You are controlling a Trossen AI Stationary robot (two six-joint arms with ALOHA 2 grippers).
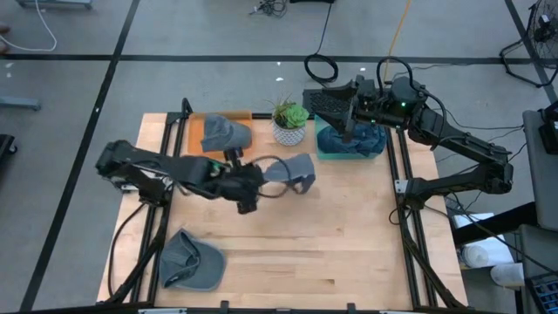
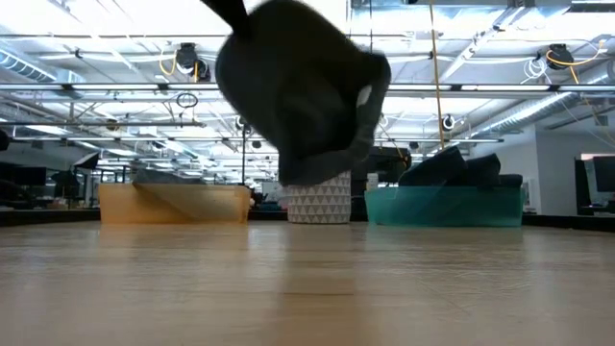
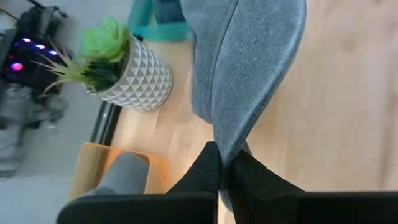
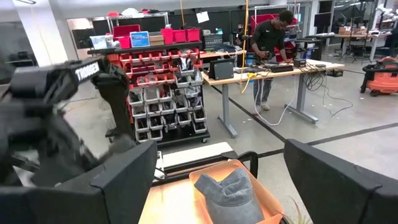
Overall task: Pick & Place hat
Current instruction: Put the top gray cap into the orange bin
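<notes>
We're mid-carry here: the left gripper (image 1: 249, 194) has a soft grey fabric cap (image 1: 290, 171) pinched and lifted clear of the wooden tabletop (image 1: 331, 244), hanging just in front of the white patterned pot with the green plant (image 1: 289, 123), which makes a handy landmark. In the left wrist view the two dark fingers (image 3: 205, 174) are pressed tight together on a fold of that cap's cloth, so the grip looks firm, though thin fabric like this could slip if the arm swings hard. From table height the cap dangles well above the surface and blocks part of the pot. To one side of the pot sits a shallow orange tray (image 1: 193, 133) already holding another grey cap (image 1: 226, 133); on the pot's other side is a teal bin (image 1: 330, 150) with dark fabric in it. By my reading, the next move calls for carrying the lifted cap over to one of those containers, lowering it inside the rim, then letting go; which container is meant I can't say. The right gripper (image 1: 347, 118) hovers over the teal bin beside the pot, its fingers (image 4: 124, 186) spread wide and holding nothing. One more grey cap (image 1: 193, 262) lies on the tabletop, well away from the pot at the near corner, waiting its turn.
</notes>
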